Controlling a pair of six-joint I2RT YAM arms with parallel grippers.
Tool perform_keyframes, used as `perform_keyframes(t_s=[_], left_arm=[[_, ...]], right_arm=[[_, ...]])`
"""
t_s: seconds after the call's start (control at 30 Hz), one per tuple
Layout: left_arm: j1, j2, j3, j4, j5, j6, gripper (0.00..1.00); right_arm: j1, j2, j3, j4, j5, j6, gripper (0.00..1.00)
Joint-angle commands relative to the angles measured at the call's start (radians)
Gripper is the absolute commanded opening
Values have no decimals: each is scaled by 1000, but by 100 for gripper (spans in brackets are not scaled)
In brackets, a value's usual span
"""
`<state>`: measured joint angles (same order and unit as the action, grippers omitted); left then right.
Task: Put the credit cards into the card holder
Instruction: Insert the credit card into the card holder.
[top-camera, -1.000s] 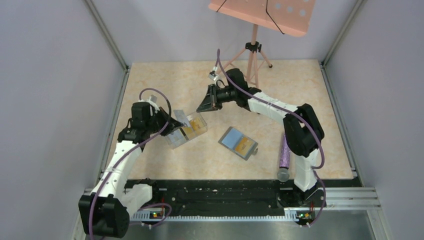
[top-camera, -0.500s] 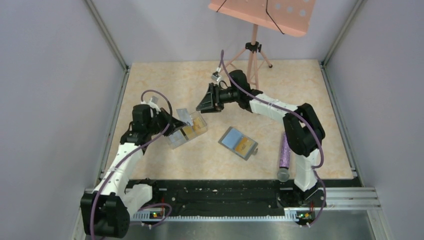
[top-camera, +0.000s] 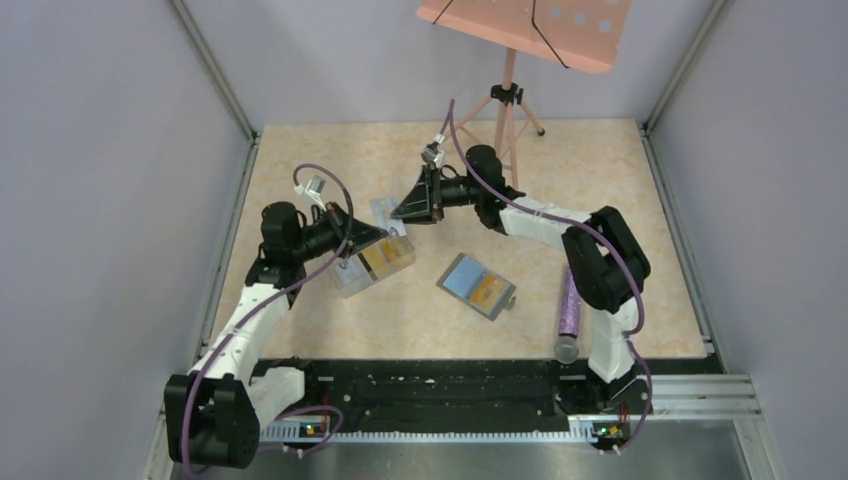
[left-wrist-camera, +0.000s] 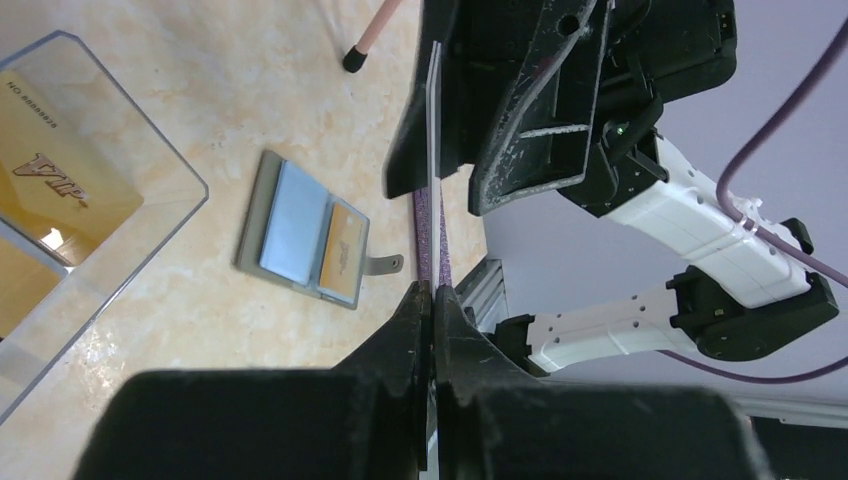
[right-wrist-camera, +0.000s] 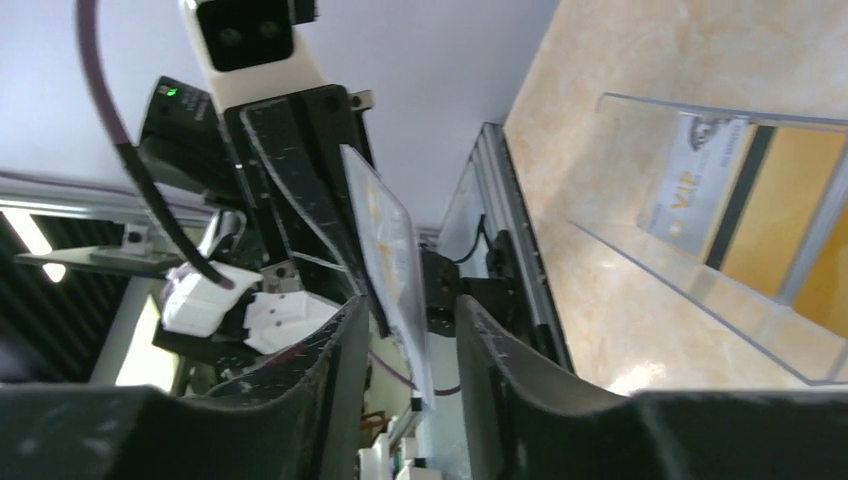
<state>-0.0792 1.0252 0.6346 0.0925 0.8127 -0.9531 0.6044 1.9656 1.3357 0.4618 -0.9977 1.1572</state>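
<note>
Above the clear box (top-camera: 343, 280), in mid-air, the left gripper (left-wrist-camera: 432, 295) is pinching one pale card (right-wrist-camera: 388, 260) tight by its edge, keeping it upright. The right gripper (right-wrist-camera: 410, 330) is sitting with jaws apart on either side of the card's far end, not clamping it yet.

Risk: if left is letting go before right is closing, the card is dropping into the box or onto the table (top-camera: 600, 180). The card is also sitting nearer one right finger than the other, so a closing pinch could be twisting it or popping it out of both grips.

Card holder (left-wrist-camera: 252, 225) is lying open and flat near mid-table, well apart from both grippers, carrying a pale blue card (left-wrist-camera: 295, 225) and an orange card (left-wrist-camera: 343, 250) in its pockets. Clear box is holding gold cards (left-wrist-camera: 60, 170), at least two showing.
</note>
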Motion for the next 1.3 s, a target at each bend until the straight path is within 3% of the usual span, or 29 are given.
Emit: perform_keyframes(t_s=[0.0, 0.07, 0.1, 0.2, 0.27, 0.37, 0.47, 0.63, 0.77, 0.97, 1.27], left_arm=[[4, 4, -2, 84, 53, -12, 0], [4, 0, -2, 79, 52, -6, 1], [4, 0, -2, 75, 54, 0, 5], [4, -8, 19, 7, 46, 52, 32], [4, -25, 41, -73, 8, 104, 49], [4, -65, 74, -206, -77, 180, 63], [4, -86, 97, -277, -137, 229, 67], [4, -91, 110, -312, -184, 276, 68], [4, -95, 122, -313, -197, 333, 70], [2, -144, 115, -256, -165, 467, 72], [1, -204, 62, -200, -96, 583, 71]], right_arm=[[8, -16, 14, 247, -45, 134, 27], [9, -9, 18, 295, -54, 167, 0], [9, -7, 21, 306, -56, 172, 0], [9, -37, 38, 196, -55, 75, 0], [9, -78, 59, 6, -24, -80, 0], [10, -146, 129, -343, 81, -404, 0], [17, -213, 169, -592, 240, -644, 0], [49, -364, 99, -710, 493, -894, 0], [63, -518, -59, -578, 585, -985, 0], [63, -675, -303, -368, 569, -1108, 0], [64, -924, -658, -22, 531, -1447, 0]])
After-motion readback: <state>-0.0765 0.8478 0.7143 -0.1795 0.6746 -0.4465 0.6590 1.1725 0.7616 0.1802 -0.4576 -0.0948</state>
